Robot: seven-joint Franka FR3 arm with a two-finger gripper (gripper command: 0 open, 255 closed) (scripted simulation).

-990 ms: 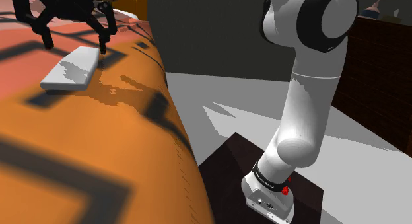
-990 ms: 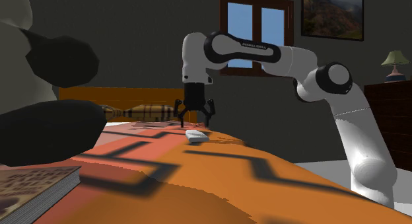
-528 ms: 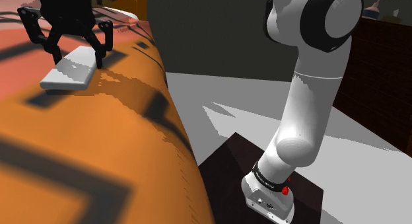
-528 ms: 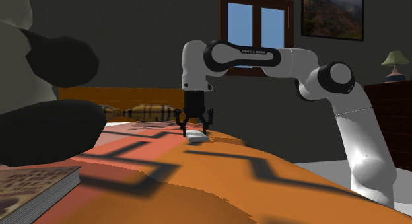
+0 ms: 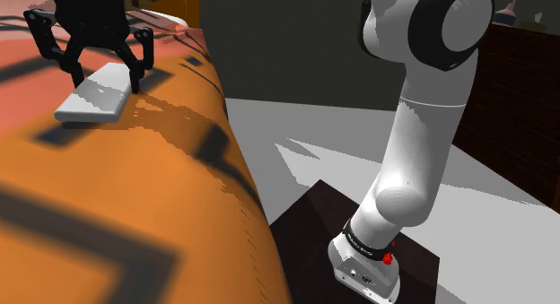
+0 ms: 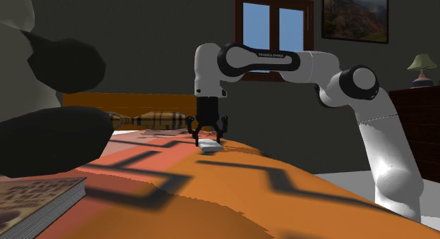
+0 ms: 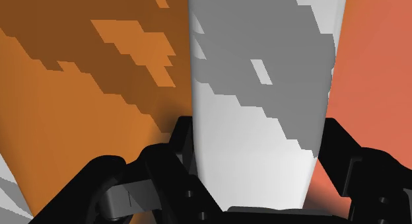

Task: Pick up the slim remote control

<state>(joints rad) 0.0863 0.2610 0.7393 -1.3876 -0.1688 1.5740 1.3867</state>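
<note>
The slim remote control (image 5: pixel 93 99) is a flat white bar lying on the orange bed cover (image 5: pixel 135 195), near the shoulder view's upper left. My black gripper (image 5: pixel 105 82) points straight down over its far end, one finger on each long side. In the wrist view both fingers (image 7: pixel 173 145) press against the white remote (image 7: pixel 257 90), so the gripper (image 7: pixel 257 149) is shut on it. The second exterior view shows the gripper (image 6: pixel 208 139) down on the remote (image 6: pixel 211 144), which still rests on the bed.
The bed's rounded edge drops to grey floor beside my dark stand (image 5: pixel 314 257). A book (image 6: pixel 35 195) lies at the bed's near corner, patterned pillows (image 6: pixel 151 120) by the headboard. A dark dresser with a lamp (image 6: pixel 422 61) stands behind the arm.
Over the last second the gripper came down around the remote and its fingers closed on the remote's sides. Nothing has moved in the last half second.
</note>
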